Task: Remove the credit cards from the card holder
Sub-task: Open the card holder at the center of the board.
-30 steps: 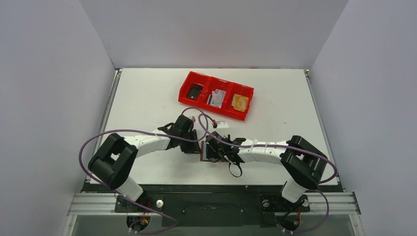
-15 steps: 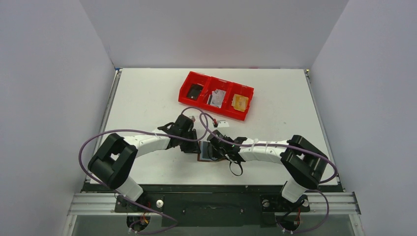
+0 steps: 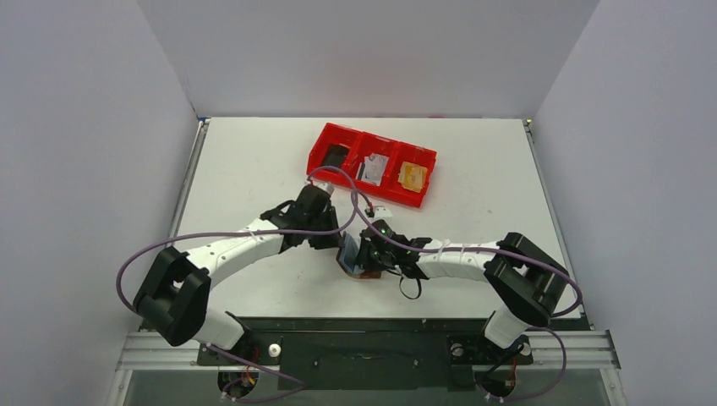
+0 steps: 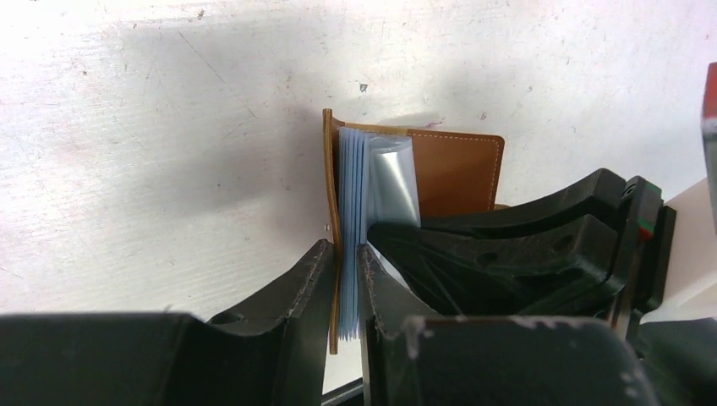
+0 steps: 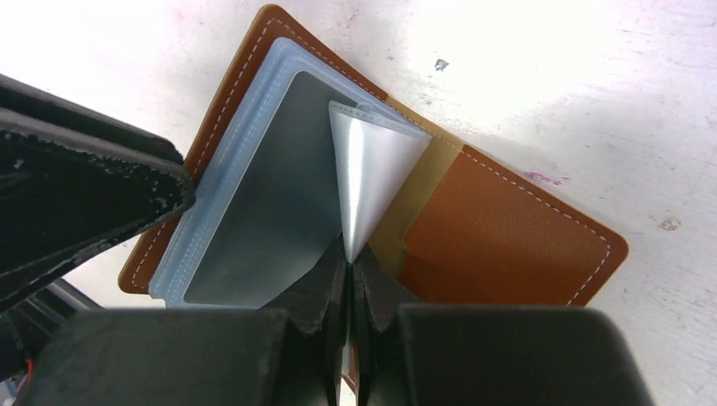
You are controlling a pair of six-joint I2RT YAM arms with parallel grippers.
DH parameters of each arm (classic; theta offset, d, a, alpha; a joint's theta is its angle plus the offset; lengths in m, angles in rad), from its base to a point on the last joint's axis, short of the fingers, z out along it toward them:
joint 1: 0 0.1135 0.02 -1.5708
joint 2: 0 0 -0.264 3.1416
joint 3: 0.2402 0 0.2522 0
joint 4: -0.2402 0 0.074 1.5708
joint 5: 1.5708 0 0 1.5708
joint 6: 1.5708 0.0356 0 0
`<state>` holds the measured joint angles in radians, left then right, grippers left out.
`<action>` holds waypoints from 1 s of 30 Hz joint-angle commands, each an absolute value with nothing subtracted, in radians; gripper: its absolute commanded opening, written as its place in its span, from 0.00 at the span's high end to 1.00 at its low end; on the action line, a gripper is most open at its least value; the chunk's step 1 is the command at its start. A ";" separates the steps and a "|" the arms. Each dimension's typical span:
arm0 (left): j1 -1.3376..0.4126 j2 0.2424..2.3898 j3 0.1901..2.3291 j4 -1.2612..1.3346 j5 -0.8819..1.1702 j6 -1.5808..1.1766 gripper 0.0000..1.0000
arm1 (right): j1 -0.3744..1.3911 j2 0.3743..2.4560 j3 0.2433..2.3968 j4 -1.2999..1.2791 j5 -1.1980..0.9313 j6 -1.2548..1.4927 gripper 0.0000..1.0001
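Brown leather: the card holder (image 5: 507, 228) lies open on the white table (image 3: 245, 169) near the front edge, in front of the red tray (image 3: 363, 188) and apart from it.
Left gripper: the left gripper (image 4: 343, 254) is clamped on the raised cover and the pale blue sleeves (image 4: 351, 169) packed against it.
Right gripper: the right gripper (image 5: 347, 258) is nipped tight on one silvery sleeve leaf (image 5: 368, 169), peeled up off the stack.
Top view only: both arms meet over the holder. The tray holds a dark item (image 3: 336, 156) in its left compartment, grey-white bits (image 3: 373, 167) in the middle and a yellow-gold piece (image 3: 413, 176) on the right, all too small to name.
Left wrist only: the sleeves are seen edge-on, like book pages, with the other gripper's black body just beside them.
Right wrist only: white stitching runs round the leather, and a grey flat face shows through the top sleeve. Whether it is a card, I cannot tell.
Count: two arms, two grippers, one holder and one tray with three compartments. There are several sleeves, too tightly packed to count.
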<state>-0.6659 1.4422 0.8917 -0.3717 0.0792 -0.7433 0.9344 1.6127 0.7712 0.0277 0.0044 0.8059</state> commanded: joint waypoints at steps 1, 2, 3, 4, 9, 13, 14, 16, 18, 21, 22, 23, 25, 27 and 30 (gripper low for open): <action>-0.678 1.461 0.938 -0.366 0.067 -0.738 0.86 | 0.931 1.586 0.778 0.116 -0.067 0.780 1.00; -0.679 1.461 0.938 -0.368 0.062 -0.741 0.87 | 0.930 1.586 0.779 0.114 -0.069 0.777 1.00; -0.679 1.460 0.936 -0.370 0.050 -0.742 0.87 | 0.929 1.585 0.778 0.114 -0.068 0.774 1.00; -0.679 1.451 0.934 -0.375 0.041 -0.744 0.87 | 0.926 1.583 0.777 0.113 -0.066 0.771 1.00; -0.680 1.406 0.920 -0.407 -0.038 -0.738 0.84 | 0.916 1.583 0.771 0.112 -0.067 0.746 1.00; -0.684 1.399 0.923 -0.437 -0.064 -0.729 0.78 | 0.911 1.588 0.764 0.127 -0.080 0.732 1.00; -0.691 1.395 0.923 -0.445 -0.077 -0.728 0.78 | 0.910 1.590 0.762 0.130 -0.084 0.727 1.00; -0.694 1.389 0.915 -0.435 -0.077 -0.728 0.76 | 0.909 1.592 0.757 0.142 -0.092 0.722 1.00; -0.697 1.392 0.917 -0.439 -0.078 -0.728 0.76 | 0.906 1.597 0.754 0.152 -0.096 0.717 1.00; -0.699 1.394 0.916 -0.437 -0.080 -0.727 0.76 | 0.903 1.606 0.757 0.153 -0.101 0.714 1.00; -0.699 1.396 0.913 -0.435 -0.078 -0.726 0.75 | 0.902 1.612 0.757 0.155 -0.103 0.711 1.00; -0.699 1.401 0.912 -0.426 -0.076 -0.725 0.75 | 0.902 1.613 0.755 0.157 -0.105 0.711 1.00; -0.699 1.418 0.909 -0.402 -0.056 -0.724 0.75 | 0.902 1.616 0.753 0.162 -0.109 0.710 1.00; -0.699 1.452 0.906 -0.365 -0.027 -0.725 0.76 | 0.901 1.619 0.751 0.167 -0.110 0.710 1.00; -0.699 1.514 0.910 -0.327 0.022 -0.734 0.86 | 0.899 1.624 0.747 0.172 -0.112 0.709 1.00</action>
